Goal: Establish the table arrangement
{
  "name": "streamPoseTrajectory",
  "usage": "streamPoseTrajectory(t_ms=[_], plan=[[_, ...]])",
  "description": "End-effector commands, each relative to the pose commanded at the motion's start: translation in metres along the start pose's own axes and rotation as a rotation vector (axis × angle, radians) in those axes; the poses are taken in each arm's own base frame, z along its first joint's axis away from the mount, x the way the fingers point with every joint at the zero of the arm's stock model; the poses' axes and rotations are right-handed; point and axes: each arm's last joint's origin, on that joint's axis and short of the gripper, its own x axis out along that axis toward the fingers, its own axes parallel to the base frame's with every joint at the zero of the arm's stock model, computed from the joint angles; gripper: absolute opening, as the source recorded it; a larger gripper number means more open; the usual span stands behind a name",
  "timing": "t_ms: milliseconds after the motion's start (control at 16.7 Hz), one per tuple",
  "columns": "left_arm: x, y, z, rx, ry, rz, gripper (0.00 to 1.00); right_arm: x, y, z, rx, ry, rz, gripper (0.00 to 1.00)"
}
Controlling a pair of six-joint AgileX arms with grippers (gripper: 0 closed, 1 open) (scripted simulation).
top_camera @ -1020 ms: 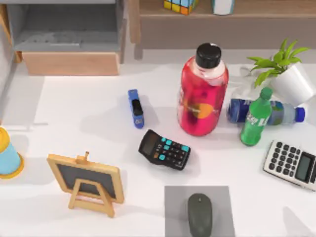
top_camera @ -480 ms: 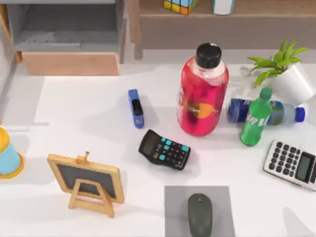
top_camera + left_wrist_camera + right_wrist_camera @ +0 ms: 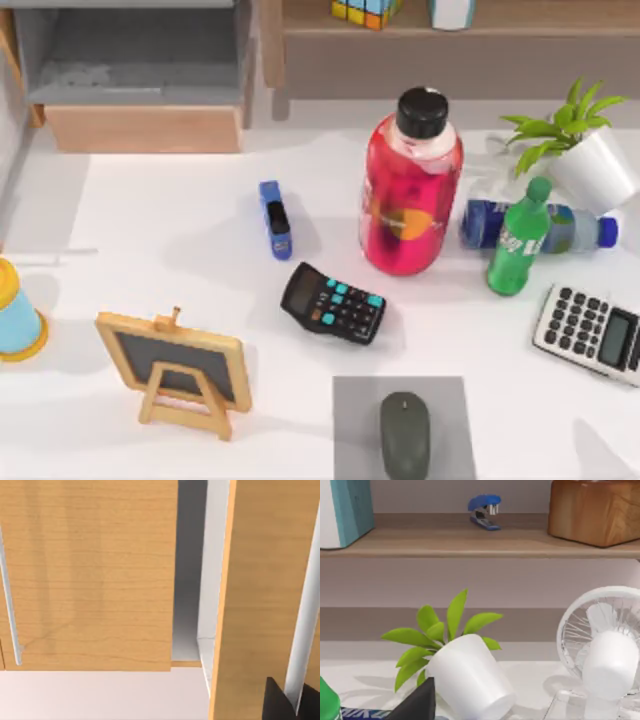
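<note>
One wide white table (image 3: 160, 230) spans the top view, reaching from the wooden shelf unit (image 3: 450, 65) at 12 o'clock down to the near edge.

Near the table's middle a black calculator (image 3: 333, 303) lies tilted. A blue stapler (image 3: 275, 220) lies at its 11 o'clock, and a tall red bottle (image 3: 410, 200) with a black cap stands at its 1 o'clock. At 3 o'clock from the red bottle a green bottle (image 3: 518, 245) stands upright. Just behind it a blue bottle (image 3: 575, 228) lies on its side. A potted plant (image 3: 590, 165) in a white pot leans at 2 o'clock, and a pale calculator (image 3: 590, 335) lies at 4 o'clock.

At 6 o'clock a grey mat (image 3: 350, 430) carries a dark mouse (image 3: 404, 435). A small chalkboard easel (image 3: 180, 365) stands at 8 o'clock, and a blue and yellow cup (image 3: 15, 315) stands at 9 o'clock.

The left wrist view faces wooden cabinet panels (image 3: 90, 570) close up, with a dark piece of the left claw (image 3: 280, 702) at the frame's edge. I cannot tell whether that claw is wide or narrow.

The right wrist view looks at the plant's pot and a white fan (image 3: 605, 650), with a dark tip of the right claw (image 3: 415, 702) in front. Its state cannot be told either.
</note>
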Motion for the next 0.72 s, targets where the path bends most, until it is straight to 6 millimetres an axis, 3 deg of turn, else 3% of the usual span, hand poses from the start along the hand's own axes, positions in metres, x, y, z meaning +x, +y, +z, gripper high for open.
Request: streamPoseTrajectory(t_ms=[420,720], plan=[[0.059,0.002,-0.001,0.005,-0.001,0.006,0.0,0.0,0.0,0.0,0.0,0.0,0.0,1.0],[0.061,0.0,-0.001,-0.005,0.005,-0.007,0.0,0.0,0.0,0.0,0.0,0.0,0.0,1.0]])
